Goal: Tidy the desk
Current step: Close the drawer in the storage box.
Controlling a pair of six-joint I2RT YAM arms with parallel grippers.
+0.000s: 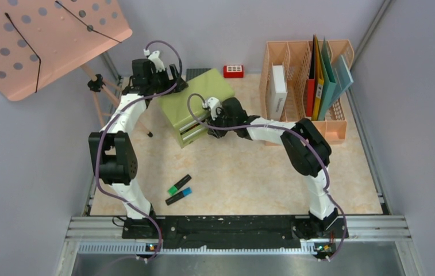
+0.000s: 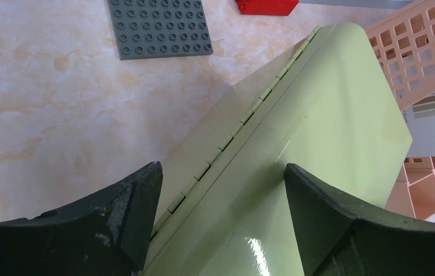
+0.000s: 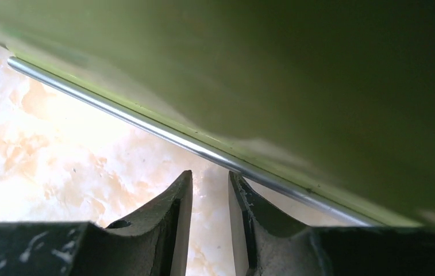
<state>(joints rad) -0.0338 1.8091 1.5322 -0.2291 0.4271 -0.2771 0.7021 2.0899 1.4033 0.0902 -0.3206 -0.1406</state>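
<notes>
Right end effector (image 3: 210, 177) nearer drawer front: fingers nearly together, gripping nothing. Metal handle rail (image 3: 146, 123) just ahead, crossing diagonally. Left end effector (image 2: 222, 172) spread wide, straddling green drawer cabinet (image 2: 318, 115) hinge edge. Counter (image 3: 60, 144) beneath both.

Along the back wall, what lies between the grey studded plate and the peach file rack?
A small red block on the desk, apart from both grey plate and rack; the top view shows it best.

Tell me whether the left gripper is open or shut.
Open. The left gripper has its fingers spread wide apart over the green cabinet, with nothing clamped between them.
</notes>
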